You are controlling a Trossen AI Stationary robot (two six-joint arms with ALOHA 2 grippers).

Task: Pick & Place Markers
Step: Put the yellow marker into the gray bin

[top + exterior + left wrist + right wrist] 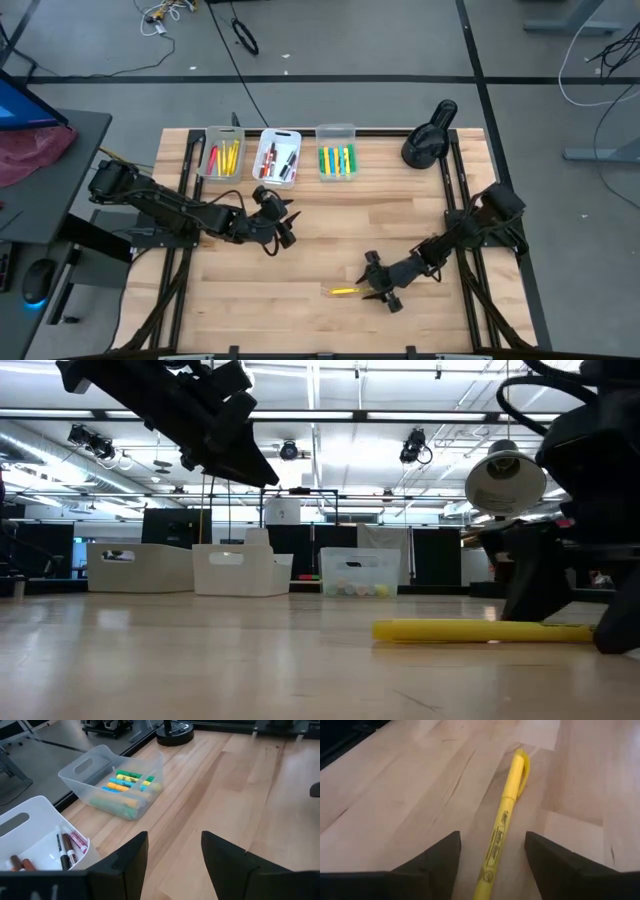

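Observation:
A yellow marker [502, 827] lies flat on the wooden table, also seen in the high view [345, 291] and the low view [480, 630]. My right gripper [492, 842] is open and low at the table [382, 288]. Its fingers stand on either side of the marker's near end with a gap on both sides. My left gripper [175, 840] is open, holds nothing, and hovers above the table [286, 228] near the bins. More markers lie in three bins: yellow and red [222, 155], red and dark [279, 157], green and yellow [336, 160].
The three bins stand in a row along the table's far edge; the clear bin [112, 782] and the white bin [30, 835] lie ahead of my left gripper. A black lamp-like object [430, 135] stands at the far right corner. Bare wood [320, 240] lies between the arms.

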